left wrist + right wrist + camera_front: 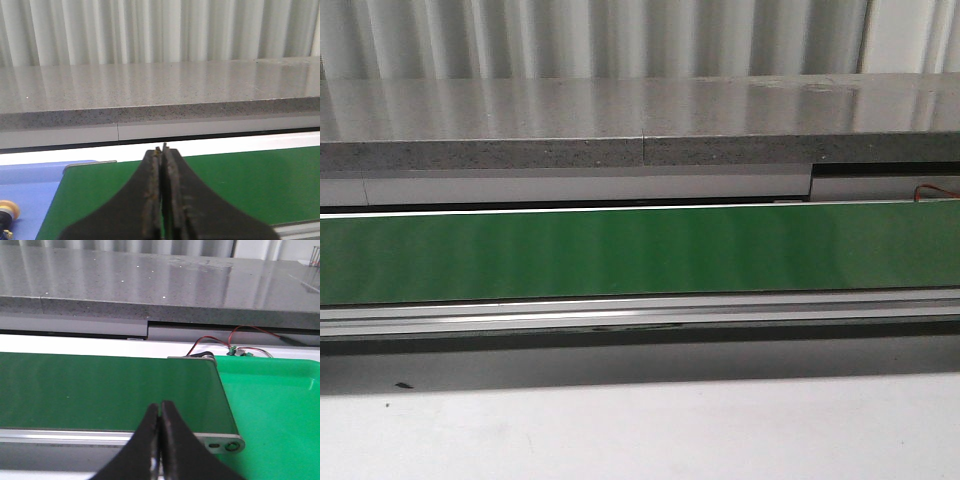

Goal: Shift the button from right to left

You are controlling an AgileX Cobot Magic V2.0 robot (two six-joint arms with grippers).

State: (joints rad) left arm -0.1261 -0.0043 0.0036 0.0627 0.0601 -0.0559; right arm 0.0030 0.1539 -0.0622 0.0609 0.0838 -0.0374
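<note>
Both sets of fingers pressed together w/ nothing held, left gripper (163, 150) & right gripper (160, 405) over the green belt (620, 255), a button (7, 212) on blue tray (30, 185) — looks near done.

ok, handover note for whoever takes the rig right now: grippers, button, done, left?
Left gripper: fingers shut, empty, over the left end of the green belt.
Right gripper: fingers shut, empty, over the belt's right end beside the green tray.
Button: a yellow-capped part lies on the blue tray at the left, cut off by the frame edge, so it may be the button; not certain. The belt is bare in the front view, and the visible part of the green tray holds none.
Done: cannot confirm.
Left: check the blue tray before any new pick.
</note>
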